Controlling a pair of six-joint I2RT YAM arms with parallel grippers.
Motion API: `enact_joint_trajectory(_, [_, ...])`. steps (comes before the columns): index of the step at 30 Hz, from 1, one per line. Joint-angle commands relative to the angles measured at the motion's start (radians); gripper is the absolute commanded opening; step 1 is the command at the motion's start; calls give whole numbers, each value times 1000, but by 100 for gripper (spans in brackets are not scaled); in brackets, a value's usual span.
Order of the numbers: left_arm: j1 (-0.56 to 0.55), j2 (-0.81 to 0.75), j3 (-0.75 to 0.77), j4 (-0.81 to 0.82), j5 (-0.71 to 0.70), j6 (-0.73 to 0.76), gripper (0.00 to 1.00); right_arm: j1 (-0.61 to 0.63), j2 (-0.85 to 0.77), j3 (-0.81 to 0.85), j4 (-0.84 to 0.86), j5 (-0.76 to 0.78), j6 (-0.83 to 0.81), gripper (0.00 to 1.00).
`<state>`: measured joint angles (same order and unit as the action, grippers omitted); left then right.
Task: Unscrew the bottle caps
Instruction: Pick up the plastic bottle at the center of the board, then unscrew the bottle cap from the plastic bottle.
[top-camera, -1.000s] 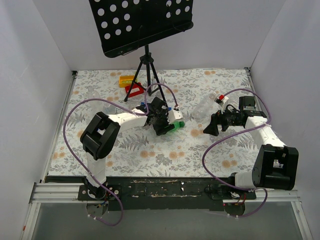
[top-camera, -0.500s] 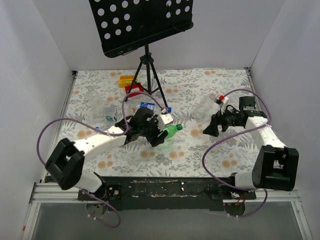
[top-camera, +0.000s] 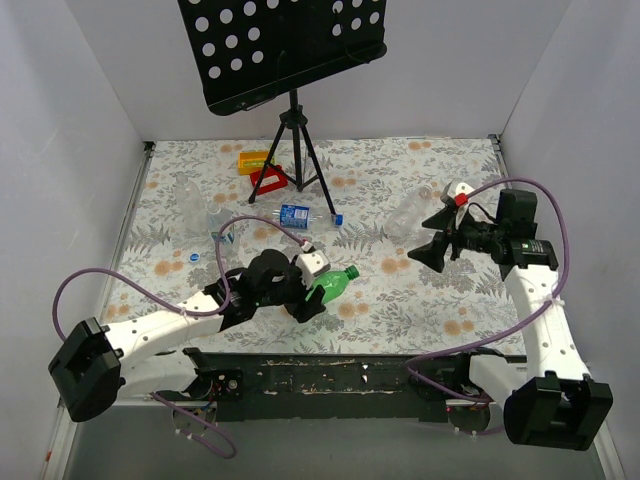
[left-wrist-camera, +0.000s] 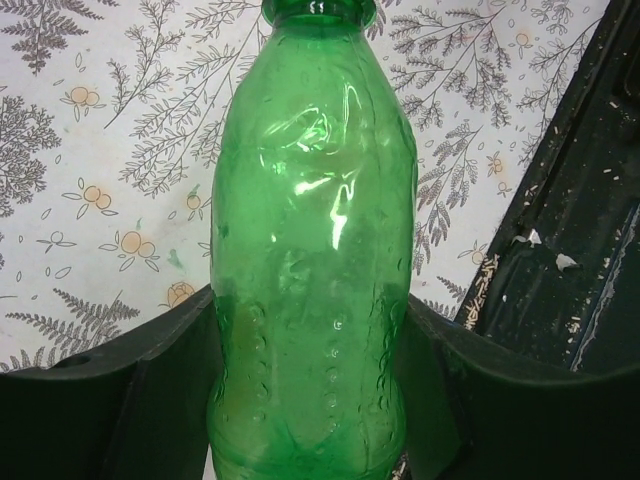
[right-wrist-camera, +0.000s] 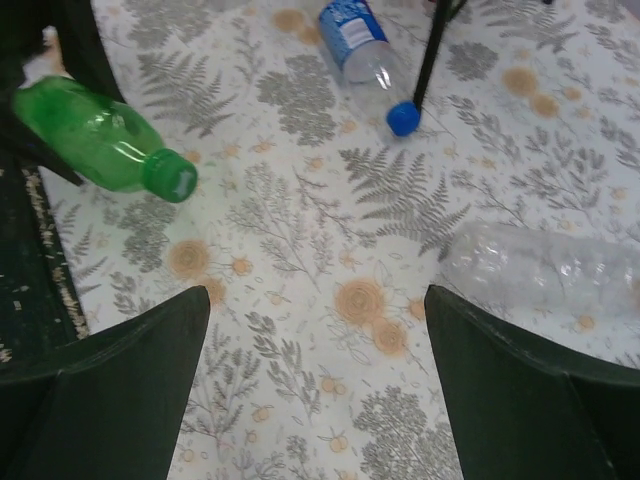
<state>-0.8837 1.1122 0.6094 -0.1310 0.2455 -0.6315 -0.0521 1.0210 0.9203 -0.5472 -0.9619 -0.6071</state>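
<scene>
My left fingers (left-wrist-camera: 110, 410) pinch the green bottle (left-wrist-camera: 310, 250) around its body near the middle of the surface's (top-camera: 400, 300) near edge, its green cap (right-wrist-camera: 170, 177) on and pointing toward the right edge. My right fingers (right-wrist-camera: 520, 400) hang spread wide over the right half. I judge the next move is to bring them across, close squarely on that cap and twist while the left grip holds firm.

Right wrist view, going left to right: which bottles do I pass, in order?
green bottle → blue-labelled bottle → clear bottle
</scene>
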Motion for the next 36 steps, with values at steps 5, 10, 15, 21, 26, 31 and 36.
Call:
enact_joint_trajectory(5, [-63,-54,-45,87,-129,-34,7,164,119,25,-235,-92,-40,87])
enact_joint_trajectory(10, [-101,-32,-57,116,-163,-39,7,210,143,-6,-255,-75,-10,86])
enact_joint_trajectory(15, [-121,-23,-60,125,-184,-45,6,267,200,-20,-280,-43,0,82])
enact_joint_trajectory(21, [-136,-35,-71,183,-193,-50,6,276,260,-8,-293,-70,1,80])
enact_joint_trajectory(26, [-146,-38,-74,208,-190,-53,6,291,317,8,-309,-97,17,76])
enact_joint_trajectory(31, [-159,-14,-69,215,-186,-51,6,305,363,44,-319,-165,27,75])
enact_joint_trajectory(36, [-176,-6,-79,234,-164,-10,6,317,442,129,-373,-224,15,71])
